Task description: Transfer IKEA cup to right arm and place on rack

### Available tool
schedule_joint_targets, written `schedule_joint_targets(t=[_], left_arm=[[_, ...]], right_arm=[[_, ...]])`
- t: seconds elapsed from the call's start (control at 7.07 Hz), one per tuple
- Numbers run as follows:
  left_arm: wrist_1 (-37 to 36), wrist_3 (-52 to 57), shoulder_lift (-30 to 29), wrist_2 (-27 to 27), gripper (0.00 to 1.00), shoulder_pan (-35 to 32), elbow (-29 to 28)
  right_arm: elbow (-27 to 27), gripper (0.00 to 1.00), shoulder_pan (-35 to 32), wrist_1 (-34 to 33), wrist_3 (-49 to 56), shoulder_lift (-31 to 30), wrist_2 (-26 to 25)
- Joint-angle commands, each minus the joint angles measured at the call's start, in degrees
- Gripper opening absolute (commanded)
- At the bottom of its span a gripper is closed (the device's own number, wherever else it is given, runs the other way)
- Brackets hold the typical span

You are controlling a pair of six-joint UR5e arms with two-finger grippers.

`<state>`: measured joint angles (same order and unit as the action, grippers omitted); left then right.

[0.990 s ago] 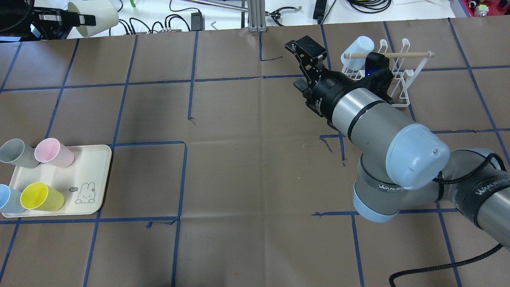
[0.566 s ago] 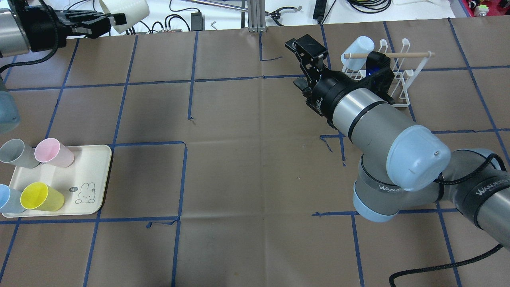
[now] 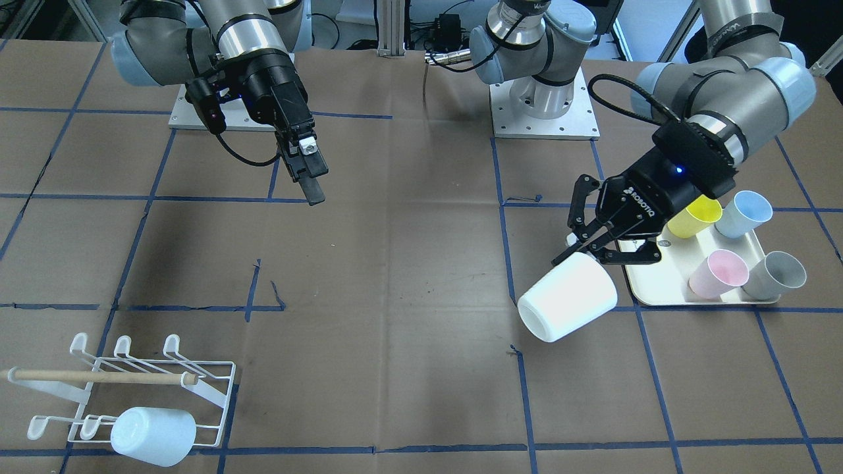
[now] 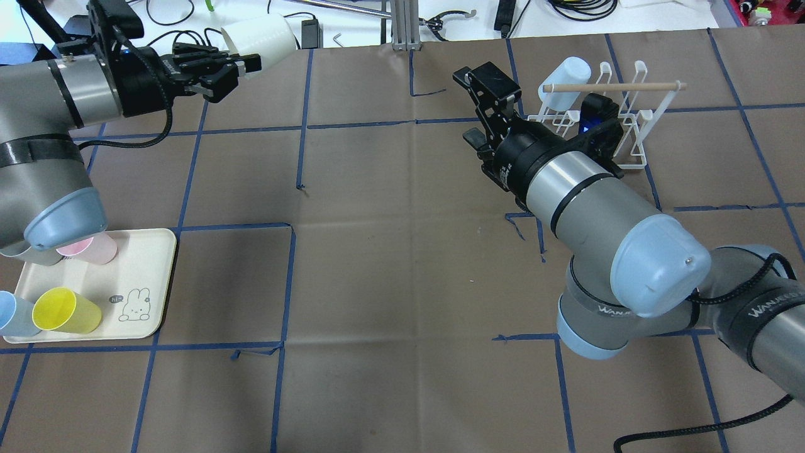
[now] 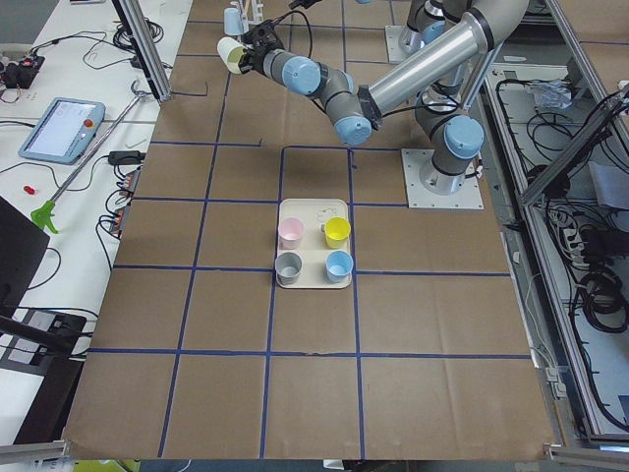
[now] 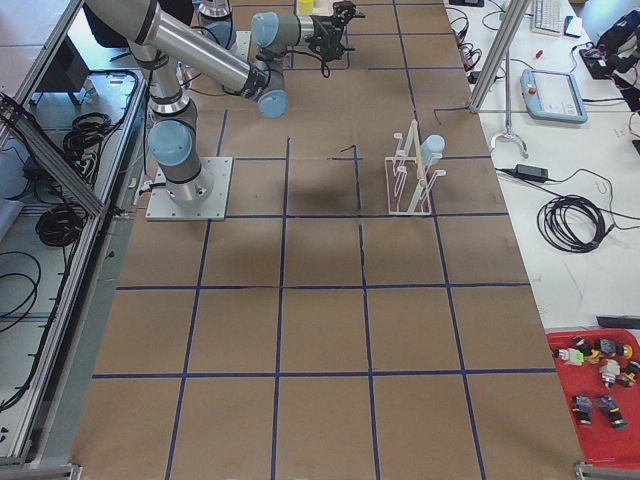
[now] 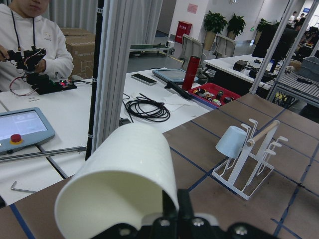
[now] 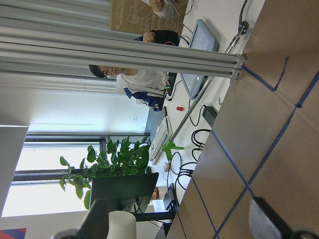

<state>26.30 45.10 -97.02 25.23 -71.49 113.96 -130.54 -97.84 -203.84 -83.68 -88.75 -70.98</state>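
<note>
- Steering the white cup, pinched at its rim by the left gripper, toward mid-frame;
- offering its bare wall to the right gripper, upper left in the front view, fingers spread wide.

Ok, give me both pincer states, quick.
Left pincer: closed on the white cup.
Right pincer: open, empty.

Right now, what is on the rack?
One pale blue cup sits upturned over an end prong of the rack, beside the wooden dowel. Other prongs look bare; overhead, the right arm hides some.
</note>
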Motion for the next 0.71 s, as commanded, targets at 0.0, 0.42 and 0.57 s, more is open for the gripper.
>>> schedule_joint_targets(t=[0.0, 0.42, 0.57], left_arm=[[-3.09, 0.07, -0.19, 0.78, 0.00, -4.18, 1.52], [-12.64, -0.97, -0.19, 0.87, 0.00, -6.72, 8.10], [-13.54, -2.98, -0.19, 0.96, 0.00, -8.48, 8.20]], right_arm=[[-0.77, 1.00, -0.15, -0.50, -3.24, 0.07, 2.41], [-0.77, 1.00, -0.77, -0.24, -2.71, -0.01, 1.91], [-0.60, 1.00, -1.64, -0.32, -3.41, 0.07, 1.90]])
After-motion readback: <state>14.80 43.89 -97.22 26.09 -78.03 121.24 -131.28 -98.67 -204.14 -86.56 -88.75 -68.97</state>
